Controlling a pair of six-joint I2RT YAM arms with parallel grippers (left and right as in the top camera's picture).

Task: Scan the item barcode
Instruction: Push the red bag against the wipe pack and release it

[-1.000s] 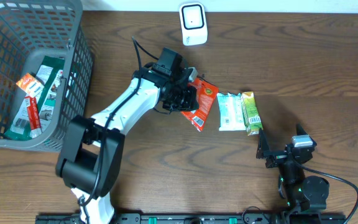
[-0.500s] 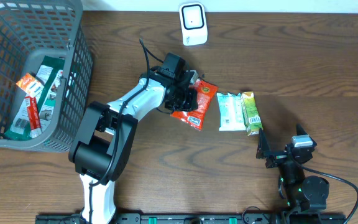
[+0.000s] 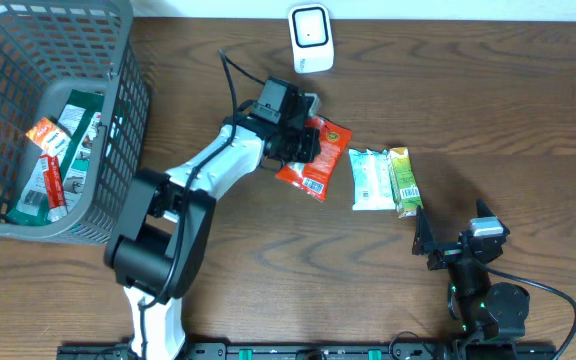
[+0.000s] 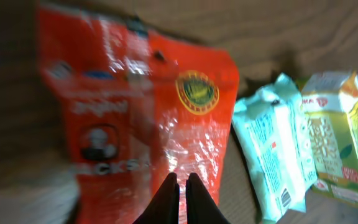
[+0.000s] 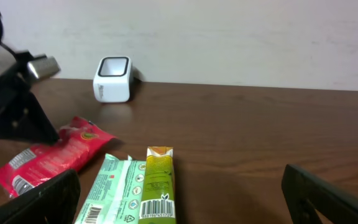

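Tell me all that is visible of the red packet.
The red packet is a glossy, crinkled plastic pouch with a round yellow-green emblem, white lettering and a white barcode label at one end. The left gripper is shut on its edge. It is slanted, left of the pale green packet, apart from it.

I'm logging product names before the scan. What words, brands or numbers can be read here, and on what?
"CKSA": part of a white word on the red packet; the rest of its print is blurred.
Pale green packet: print too blurred to read.
Yellow-green packet: print and barcode digits too small to read.
White scanner: no readable text.
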